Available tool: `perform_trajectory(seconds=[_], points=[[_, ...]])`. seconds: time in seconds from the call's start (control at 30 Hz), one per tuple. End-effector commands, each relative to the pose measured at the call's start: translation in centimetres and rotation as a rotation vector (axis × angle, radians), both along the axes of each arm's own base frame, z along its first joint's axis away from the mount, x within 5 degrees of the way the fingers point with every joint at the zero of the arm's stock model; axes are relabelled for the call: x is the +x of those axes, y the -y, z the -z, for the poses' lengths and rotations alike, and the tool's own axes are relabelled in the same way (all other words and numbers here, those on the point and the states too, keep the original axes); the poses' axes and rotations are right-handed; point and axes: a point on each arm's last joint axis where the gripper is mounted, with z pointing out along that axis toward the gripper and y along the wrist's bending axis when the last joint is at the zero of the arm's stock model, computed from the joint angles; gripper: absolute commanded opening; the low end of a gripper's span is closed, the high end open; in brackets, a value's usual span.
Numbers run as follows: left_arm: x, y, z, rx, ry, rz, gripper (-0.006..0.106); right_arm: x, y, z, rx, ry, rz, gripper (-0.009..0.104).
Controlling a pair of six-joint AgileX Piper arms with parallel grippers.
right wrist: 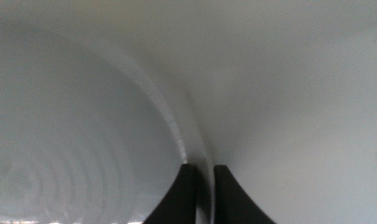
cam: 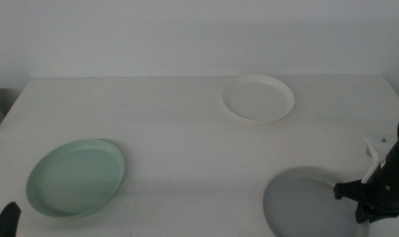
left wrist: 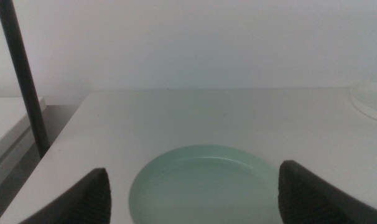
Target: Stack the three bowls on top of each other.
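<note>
Here, your right pincer (cam: 355,197) sits at the near right corner of the white surface (cam: 186,131), its two dark jaws drawn narrow and clamped on the rim of the shallow round grey bowl (cam: 305,204). In the right wrist view that rim (right wrist: 201,168) runs straight between the jaws, one inside the grey bowl (right wrist: 70,137) and one outside. Your left pincer (left wrist: 195,196) waits at the near left edge with its jaws spread wide, gripping nothing; the shallow pale mint green bowl (left wrist: 204,183) lies on the surface just ahead of it, between the jaw tips. In the middle view, you find the mint green bowl (cam: 76,176) near the left, and the shallow white round bowl (cam: 258,98) lies far back, right of centre, well apart from both others.
</note>
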Motion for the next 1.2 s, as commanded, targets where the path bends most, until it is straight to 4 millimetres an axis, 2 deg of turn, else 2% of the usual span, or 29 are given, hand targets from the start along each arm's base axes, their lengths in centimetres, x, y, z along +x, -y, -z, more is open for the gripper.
perform_trajectory(seconds=[0.0, 0.17, 0.3, 0.43, 0.57, 0.7, 0.83, 1.17], points=[[-0.1, 0.0, -0.9, -0.012, 0.089, -0.001, 0.09, 0.4, 0.0, -1.9, 0.003, 0.079, -0.006, -0.001], [-0.1, 0.0, -0.9, -0.012, 0.089, -0.001, 0.09, -0.1, -0.5, -4.9, 0.063, 0.151, 0.025, -0.001], [-0.1, 0.0, -0.9, -0.012, 0.089, -0.001, 0.09, 0.3, -1.4, -7.8, 0.122, 0.212, 0.016, -0.001], [-0.1, 0.0, -0.9, -0.012, 0.089, -0.001, 0.09, 1.3, -3.7, -9.5, 0.173, 0.255, -0.039, -0.001], [-0.1, 0.0, -0.9, -0.012, 0.089, -0.001, 0.09, 2.7, -6.5, -10.4, 0.224, 0.284, -0.093, -0.001], [-0.1, 0.0, -0.9, -0.012, 0.089, -0.001, 0.09, 4.0, -9.5, -10.1, 0.248, 0.271, -0.156, -0.001], [-0.1, 0.0, -0.9, -0.012, 0.089, -0.001, 0.09, 4.6, -11.9, -9.0, 0.257, 0.236, -0.204, -0.001], [-0.1, 0.0, -0.9, -0.012, 0.089, -0.001, 0.09, 5.8, -13.8, -5.3, 0.262, 0.206, -0.216, -0.001]])
